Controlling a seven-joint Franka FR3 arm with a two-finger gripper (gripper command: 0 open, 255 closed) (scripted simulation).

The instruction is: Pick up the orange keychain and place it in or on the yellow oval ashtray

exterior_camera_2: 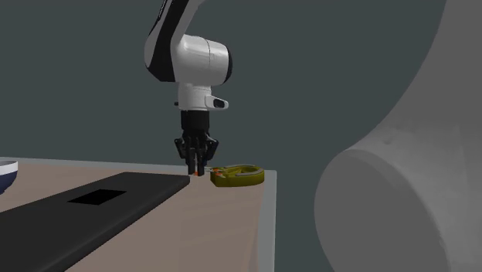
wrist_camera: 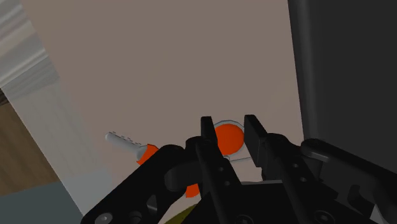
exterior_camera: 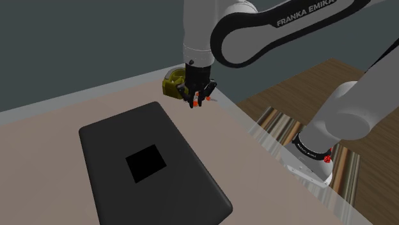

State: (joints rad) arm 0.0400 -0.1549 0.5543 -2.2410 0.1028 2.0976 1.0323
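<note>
A: What surrounds the claw [exterior_camera: 198, 98]?

B: The pinkish-brown tabletop [exterior_camera: 51, 128] spreads beneath it. A flat black rectangular slab [exterior_camera: 109, 144] lies to one side. The yellow oval ashtray [exterior_camera_2: 239, 176] sits just beside the claw on the opposite side.

A: And the orange keychain [wrist_camera: 229, 139]?

B: The claw has it. The black fingers [wrist_camera: 208, 137] are pressed against its round orange disc, which has a pale rim. Its key [wrist_camera: 147, 153], with an orange head and silver blade, sticks out sideways from the fingertips, away from the slab. The ashtray looks near enough that a short carry should do.
</note>
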